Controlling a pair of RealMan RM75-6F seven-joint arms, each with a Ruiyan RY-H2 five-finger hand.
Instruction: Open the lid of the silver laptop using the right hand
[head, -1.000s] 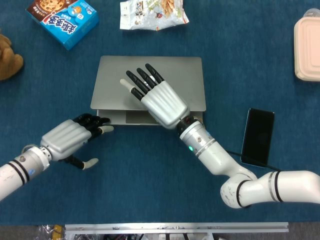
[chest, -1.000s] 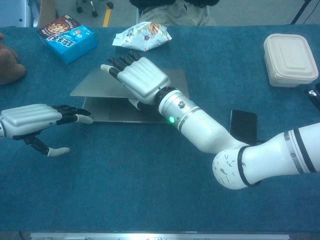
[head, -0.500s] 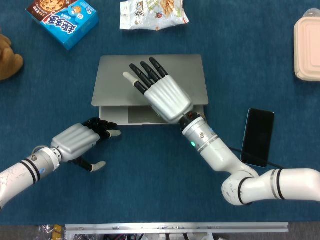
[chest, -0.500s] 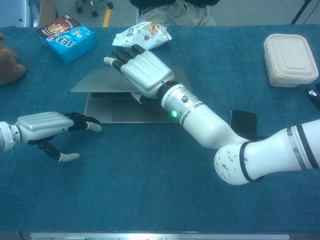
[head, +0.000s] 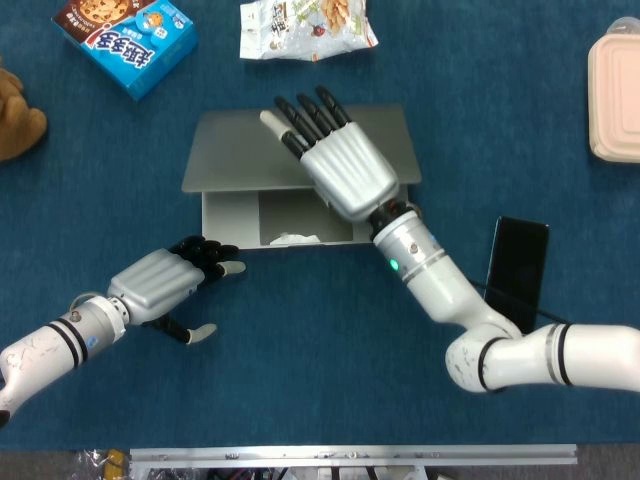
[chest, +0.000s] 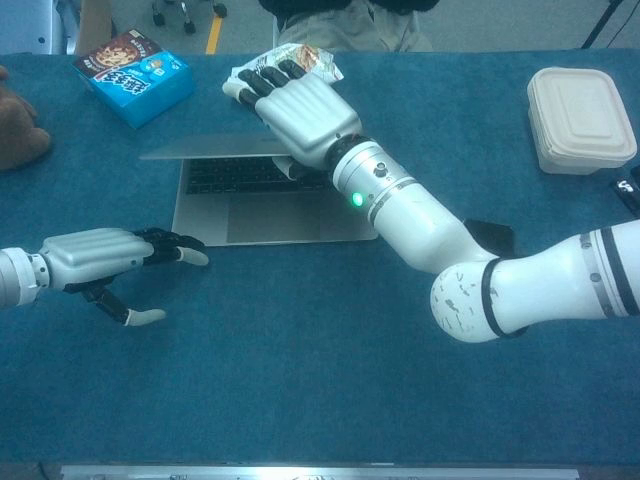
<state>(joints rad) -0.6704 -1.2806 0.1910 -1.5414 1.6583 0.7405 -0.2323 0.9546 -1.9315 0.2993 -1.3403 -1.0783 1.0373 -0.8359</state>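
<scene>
Nearest the robot, the left hand (chest: 95, 257) rests empty on the blue tabletop (chest: 300, 360), fingers loosely extended just short of the silver laptop (head: 255, 218). Only the chest view shows the keyboard (chest: 235, 175) beneath the partly raised lid (head: 240, 150). The laptop's long axis runs left-right, opening toward the robot; the right hand (head: 335, 160), fingers straight, presses under the lid's front edge.

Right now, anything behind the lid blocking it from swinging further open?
Nothing visible. The right hand is lifting the lid; the snack bag and cookie box lie farther back, apart from the laptop.
</scene>
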